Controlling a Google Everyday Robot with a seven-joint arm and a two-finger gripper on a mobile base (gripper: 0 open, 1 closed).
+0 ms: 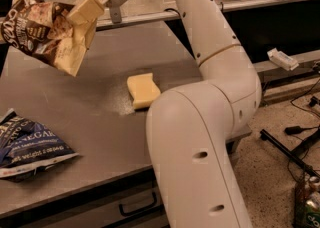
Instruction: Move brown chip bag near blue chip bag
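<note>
The brown chip bag (45, 29) hangs in the air above the far left part of the grey table (95, 122), tan-yellow with a dark brown front panel. My gripper (85, 9) is shut on its right edge and holds it well clear of the tabletop. The blue chip bag (30, 144) lies flat at the table's front left edge, dark navy with white lettering. It is well below and in front of the held bag.
A pale yellow sponge block (142, 90) lies near the table's middle, right of both bags. My white arm (200, 122) fills the right foreground. A rail (150, 18) runs behind the table. Cables and a stand lie on the floor at right (295, 142).
</note>
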